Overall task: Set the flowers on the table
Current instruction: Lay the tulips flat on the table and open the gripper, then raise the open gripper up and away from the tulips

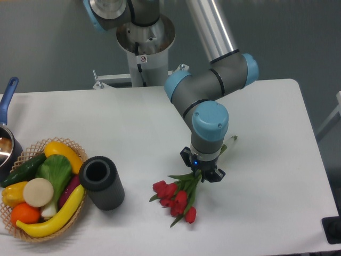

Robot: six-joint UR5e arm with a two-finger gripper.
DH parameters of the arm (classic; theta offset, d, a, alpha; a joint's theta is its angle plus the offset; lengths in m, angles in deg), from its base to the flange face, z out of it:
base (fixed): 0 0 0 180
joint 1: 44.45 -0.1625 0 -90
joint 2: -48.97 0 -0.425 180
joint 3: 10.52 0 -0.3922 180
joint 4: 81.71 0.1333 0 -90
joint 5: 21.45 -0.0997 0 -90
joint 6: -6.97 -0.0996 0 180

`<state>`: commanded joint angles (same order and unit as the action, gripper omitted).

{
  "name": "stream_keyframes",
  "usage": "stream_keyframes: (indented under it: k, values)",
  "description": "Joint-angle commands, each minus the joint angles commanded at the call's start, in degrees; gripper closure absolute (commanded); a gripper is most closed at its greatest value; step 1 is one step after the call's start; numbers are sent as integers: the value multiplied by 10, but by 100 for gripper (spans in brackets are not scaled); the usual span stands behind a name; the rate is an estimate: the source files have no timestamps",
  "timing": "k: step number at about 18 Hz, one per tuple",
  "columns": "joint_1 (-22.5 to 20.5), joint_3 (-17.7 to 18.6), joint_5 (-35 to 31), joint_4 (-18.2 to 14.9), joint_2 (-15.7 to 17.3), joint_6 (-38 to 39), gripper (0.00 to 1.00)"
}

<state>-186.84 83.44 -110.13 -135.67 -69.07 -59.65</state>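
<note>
The flowers (177,198), a small bunch of red tulip buds with green stems, lie on the white table (266,117) right of centre and near the front. The buds point to the lower left, and the stem ends (230,143) stick out to the upper right. My gripper (203,172) points straight down over the stems, just above the buds. Its black fingers (217,174) show on either side of the stems. The wrist hides the fingertips, so I cannot tell whether they clamp the stems.
A black cylinder cup (101,182) stands left of the flowers. A wicker basket (32,146) with produce sits at the front left. A pot with a blue handle (7,133) is at the left edge. The robot base (144,48) is at the back.
</note>
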Motion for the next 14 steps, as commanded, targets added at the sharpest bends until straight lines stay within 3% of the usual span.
stream_keyframes:
  k: [6,8,9,10,11,14]
  values:
    - [-11,-10,2,-3,18,-6,30]
    - [-19,-9,4,-4,18,-6,24]
    - [-21,-10,4,-3,18,-6,18]
    - [-22,-10,4,-1,20,-6,5]
    - [-25,-10,4,0,22,-6,0]
    - [-39,-8,3,3,22,-6,0]
